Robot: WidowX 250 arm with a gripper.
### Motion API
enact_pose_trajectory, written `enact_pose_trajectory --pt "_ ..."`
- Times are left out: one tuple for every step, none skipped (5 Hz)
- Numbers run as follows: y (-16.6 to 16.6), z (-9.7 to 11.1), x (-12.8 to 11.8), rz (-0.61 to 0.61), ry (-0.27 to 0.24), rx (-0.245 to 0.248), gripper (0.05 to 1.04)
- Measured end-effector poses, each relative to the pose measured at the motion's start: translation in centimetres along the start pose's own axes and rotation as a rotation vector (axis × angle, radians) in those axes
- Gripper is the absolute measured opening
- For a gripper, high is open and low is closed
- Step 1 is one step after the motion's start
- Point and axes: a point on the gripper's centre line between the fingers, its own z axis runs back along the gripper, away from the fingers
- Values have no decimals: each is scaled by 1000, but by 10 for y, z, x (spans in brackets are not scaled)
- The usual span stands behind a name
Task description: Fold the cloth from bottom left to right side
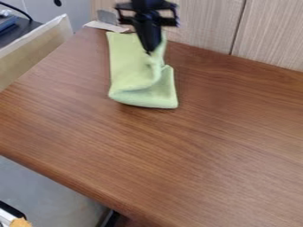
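light-green, soft fabric cloth (pixel 125 62) is bunching under your gripper

you are having the black two-finger gripper (pixel 148 52) hanging point-down over the cloth's upper right part, probably because that is where a folded edge is needing to be set down or drawn across. how far open it is you cannot tell from here, nor whether it is gripping any fabric.

the cloth is lying toward the far left of the brown wood-grain table (pixel 207 133), near the pale wood-grain wall panel (pixel 204 22). its near end is resting flat, while a raised, curving ridge is running up its right half, next to a strip that is showing along the right side. that ridge is suggesting a layer being brought over from the left and sitting loosely, so the fold is looking partly made rather than crisp. you are likely needing to lay the upper layer toward the right edge and let it settle; pulling too hard could be dragging the whole cloth, since nothing is seen pinning it.

no container is serving the task. beyond the table's left edge, a tan board with a whitish rim (pixel 36 52) may be forming the side of a box, but you cannot tell what it is holding. a flat white piece (pixel 105 26) is lying by the cloth's far end.
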Motion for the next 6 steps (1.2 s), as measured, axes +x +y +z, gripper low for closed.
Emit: enact_pose_trajectory --pt "-5 -24 1 -12 51 18 257" --pt "-3 -40 -3 -15 88 51 530" --pt "0 -43 -6 -10 95 71 833" --pt "-2 -43 -6 -23 96 60 1002" --pt "-3 -36 -7 -25 85 56 1001" --pt "-3 -15 -6 -41 52 47 999"
